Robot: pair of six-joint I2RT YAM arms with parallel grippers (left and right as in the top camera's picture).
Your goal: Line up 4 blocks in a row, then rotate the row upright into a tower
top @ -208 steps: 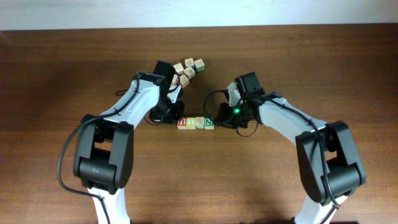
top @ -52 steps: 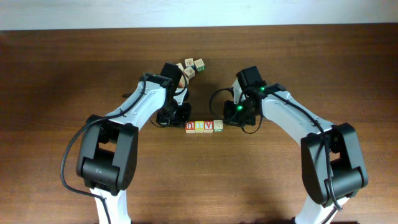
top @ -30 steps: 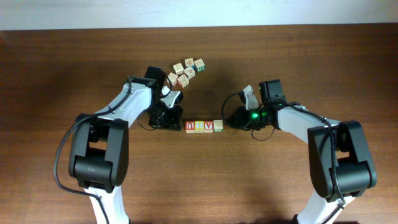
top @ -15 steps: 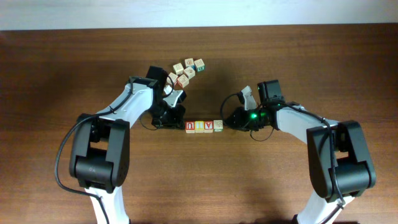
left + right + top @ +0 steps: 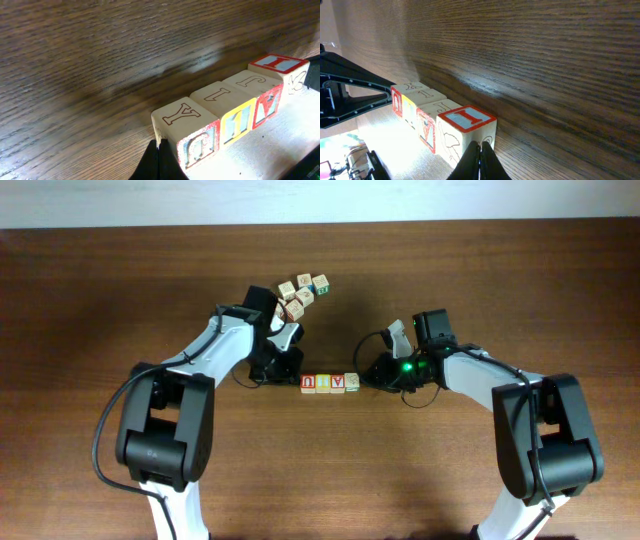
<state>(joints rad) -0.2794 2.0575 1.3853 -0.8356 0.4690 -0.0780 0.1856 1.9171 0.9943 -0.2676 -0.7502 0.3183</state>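
Note:
Four pale wooden blocks (image 5: 330,382) lie in a tight row at the table's middle. In the left wrist view the row (image 5: 220,112) runs away from me, with red and yellow letters on its top faces. My left gripper (image 5: 297,379) is shut, and its tips (image 5: 161,146) touch the left end block. My right gripper (image 5: 363,379) is shut too, its tips (image 5: 482,146) pressed against the right end block (image 5: 465,127), whose top shows an outline drawing. Neither gripper holds anything.
Several similar letter cubes (image 5: 302,294) lie in a loose cluster behind the row, close to my left wrist. The table's back edge (image 5: 320,222) runs along the top.
My left gripper has slid right up against the row's left end, and the row has shifted a little to the right. The right gripper has edged right, still at the row's right end.

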